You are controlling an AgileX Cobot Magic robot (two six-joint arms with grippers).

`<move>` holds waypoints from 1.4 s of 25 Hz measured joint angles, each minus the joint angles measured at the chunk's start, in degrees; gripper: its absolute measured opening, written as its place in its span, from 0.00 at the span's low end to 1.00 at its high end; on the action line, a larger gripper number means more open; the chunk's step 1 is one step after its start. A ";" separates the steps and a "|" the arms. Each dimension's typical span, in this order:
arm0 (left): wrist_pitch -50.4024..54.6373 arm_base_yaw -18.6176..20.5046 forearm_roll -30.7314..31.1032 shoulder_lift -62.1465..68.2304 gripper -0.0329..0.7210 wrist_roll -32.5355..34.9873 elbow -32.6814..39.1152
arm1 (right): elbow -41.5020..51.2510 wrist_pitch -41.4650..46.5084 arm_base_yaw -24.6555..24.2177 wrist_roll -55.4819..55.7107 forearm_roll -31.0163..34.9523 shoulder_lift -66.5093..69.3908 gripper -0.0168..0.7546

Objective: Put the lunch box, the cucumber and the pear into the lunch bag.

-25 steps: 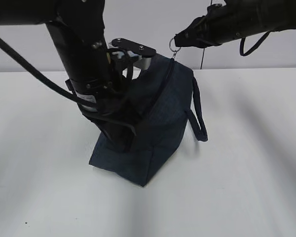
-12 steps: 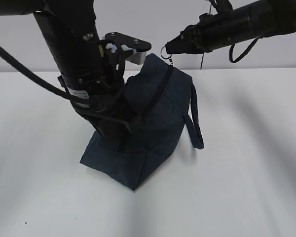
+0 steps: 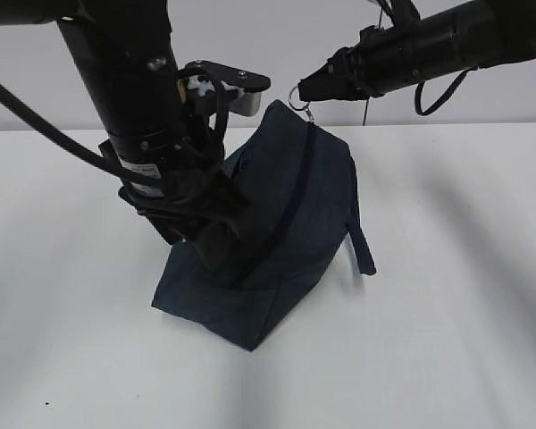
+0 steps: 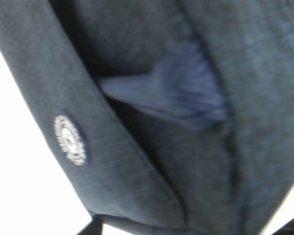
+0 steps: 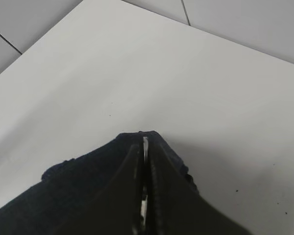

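The dark navy lunch bag [image 3: 286,223] stands tilted on the white table [image 3: 447,295], its top zipper running up to a metal ring pull [image 3: 298,95]. My right gripper [image 3: 305,89] is shut on that ring pull at the bag's top corner; in the right wrist view its closed fingers [image 5: 145,142] show a sliver of metal between them. My left gripper [image 3: 207,234] is pressed into the bag's left side and is opening against its fabric. The left wrist view is filled by the bag [image 4: 137,171] and its white round logo [image 4: 69,139]. Lunch box, cucumber and pear are out of view.
The bag's loop handle [image 3: 362,241] hangs down its right side. The left arm's black body and cables [image 3: 143,116] stand over the bag's left half. A white wall rises behind the table.
My right gripper has moved left and slightly down with the ring pull. The left arm and the bag shifted left, then the bag's base slid back a little right and its top leaned over.
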 joint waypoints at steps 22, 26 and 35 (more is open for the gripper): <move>-8.49 0.00 -0.23 1.48 0.71 -1.46 -14.75 | 0.00 0.86 0.00 0.13 -0.35 0.00 0.03; -9.47 0.00 -0.69 6.55 0.71 -2.12 -19.85 | 0.00 0.86 0.00 0.13 -0.35 0.00 0.03; -7.39 0.00 5.60 14.26 0.71 -7.37 -26.56 | 0.00 1.45 0.00 0.13 -0.35 0.00 0.03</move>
